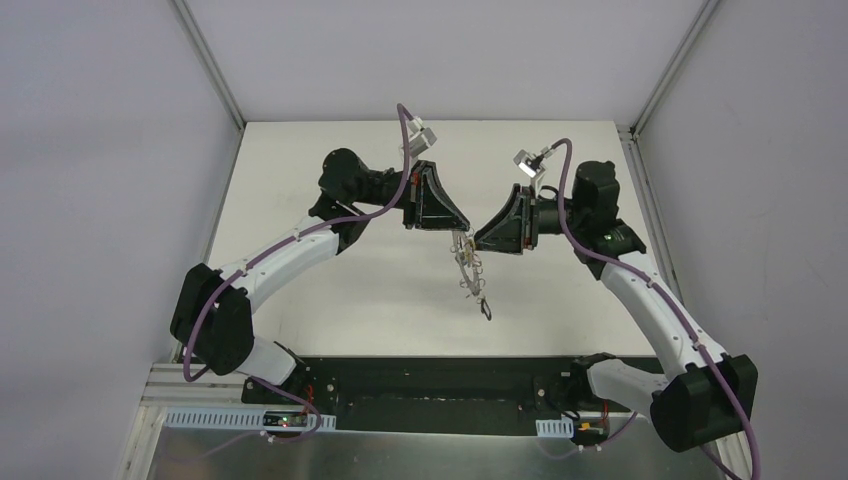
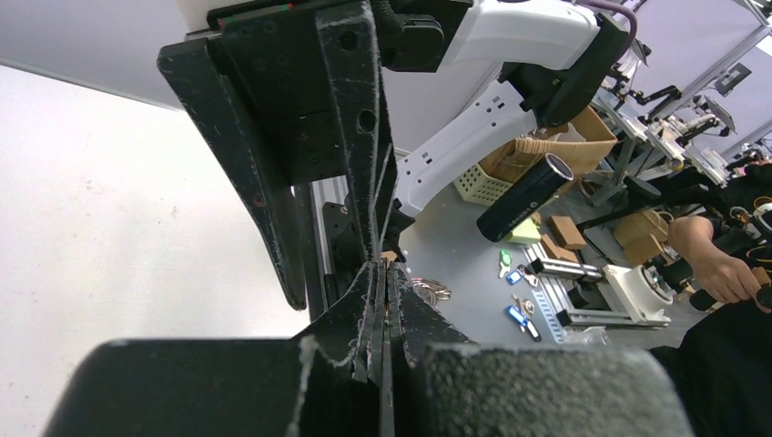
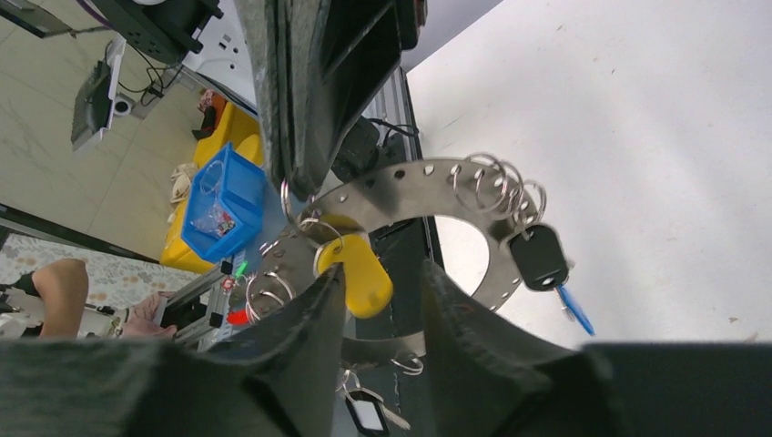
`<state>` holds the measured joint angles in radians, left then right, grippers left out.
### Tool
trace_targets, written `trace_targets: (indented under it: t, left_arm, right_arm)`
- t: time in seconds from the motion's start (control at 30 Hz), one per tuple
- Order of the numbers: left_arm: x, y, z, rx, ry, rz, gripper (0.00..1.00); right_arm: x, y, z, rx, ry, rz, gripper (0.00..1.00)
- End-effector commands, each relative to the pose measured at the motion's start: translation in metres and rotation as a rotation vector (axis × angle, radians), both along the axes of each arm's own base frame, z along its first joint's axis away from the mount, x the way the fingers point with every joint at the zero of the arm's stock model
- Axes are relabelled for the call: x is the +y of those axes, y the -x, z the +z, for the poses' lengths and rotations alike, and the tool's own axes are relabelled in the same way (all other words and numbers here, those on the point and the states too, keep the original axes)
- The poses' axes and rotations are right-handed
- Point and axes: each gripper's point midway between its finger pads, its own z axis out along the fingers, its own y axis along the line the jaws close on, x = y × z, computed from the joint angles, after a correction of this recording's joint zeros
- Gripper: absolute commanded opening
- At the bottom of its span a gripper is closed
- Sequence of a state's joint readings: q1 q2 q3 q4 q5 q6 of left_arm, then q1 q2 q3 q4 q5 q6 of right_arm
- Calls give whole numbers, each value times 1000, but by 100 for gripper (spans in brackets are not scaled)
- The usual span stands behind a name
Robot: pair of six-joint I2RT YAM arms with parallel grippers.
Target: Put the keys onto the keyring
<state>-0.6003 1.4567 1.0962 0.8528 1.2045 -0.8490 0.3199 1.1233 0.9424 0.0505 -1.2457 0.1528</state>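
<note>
1. The keyring (image 3: pixel 410 187) is held in the air over the middle of the bench (image 1: pixel 380 310), well away from every edge. It is clamped at its rim by the left gripper (image 2: pixel 382 300), whose fingers are closed tight on the metal.
2. A black key (image 3: pixel 537 257) and a blue key (image 3: pixel 573 311) hang from the wire loops (image 3: pixel 496 187) on one side, and a second black key (image 3: pixel 366 411) hangs lower down.
3. The yellow key (image 3: pixel 360 273) sits between the narrowly parted fingers of the right gripper (image 3: pixel 382 273). Whether it is pinched or only bracketed cannot be told.
4. The step in hand is judged to be the threading of the yellow key onto a loop beside the left gripper's hold.
5. For the next move the keyring must be kept steady while the key is worked along the wire — slowly, as the two grippers are crowded together.
</note>
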Motion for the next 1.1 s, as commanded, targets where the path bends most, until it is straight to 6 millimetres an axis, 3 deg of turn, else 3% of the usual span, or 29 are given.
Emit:
trace_targets:
  t: [0.0,0.43,0.7,0.9,1.07]
  left_arm:
    - [6,5,19,-80,55,-5,0]
    - [6,6,17,-69,50,-7,0]
    - [5,4,17,-61,49,-4,0]
    - [3,2,16,-51,49,-1,0]
    - [2,-2,15,-42,49,7,0]
  right_arm:
    - [-6,8,17,-97,-5,11,46]
    - [-4,1,22,-138,6,-12,55]
    - [5,0,14,-165,37,3,58]
    - [11,0,8,-152,45,20,58]
    - [15,2,7,-127,28,42,51]
